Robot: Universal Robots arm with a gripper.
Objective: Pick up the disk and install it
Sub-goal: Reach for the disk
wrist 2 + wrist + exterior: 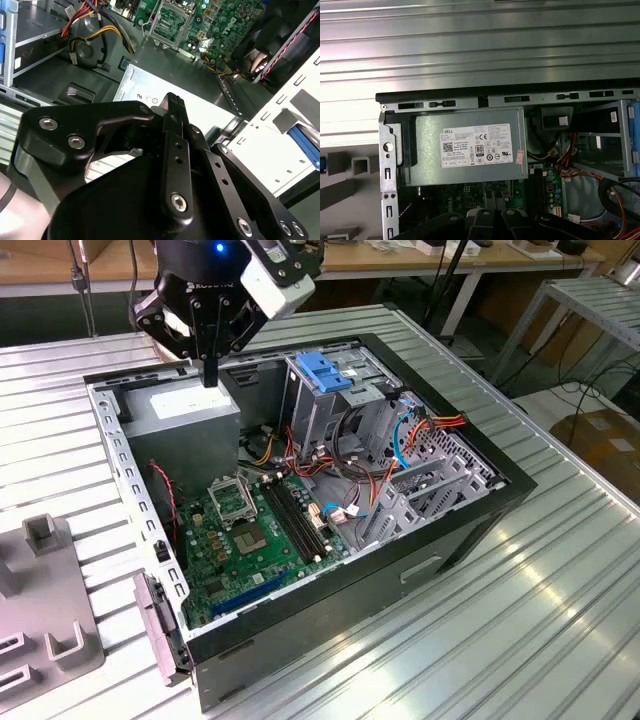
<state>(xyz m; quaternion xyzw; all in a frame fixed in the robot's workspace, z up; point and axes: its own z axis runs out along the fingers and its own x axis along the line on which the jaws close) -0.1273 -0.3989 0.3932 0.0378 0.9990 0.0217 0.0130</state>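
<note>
I am hovering the gripper point(210, 378) above the power supply point(170, 420) in a corner of the open case point(330, 610), with the fingers point(172, 107) closed on nothing and, I judge, raised to clear the cables point(330, 465). The disk point(307, 145) is lying outside the case wall, over the table point(560, 570); I am judging this from its blue-ribbed edge. The exterior view is giving me the blue-handled cage point(322, 372); the first wrist view is giving the supply's label point(480, 147).

Print: one label.
White printed sticker point(476, 146) on grey box point(427, 150), 11 o'clock corner of case point(420, 570) in exterior view (small print too fine).
</note>
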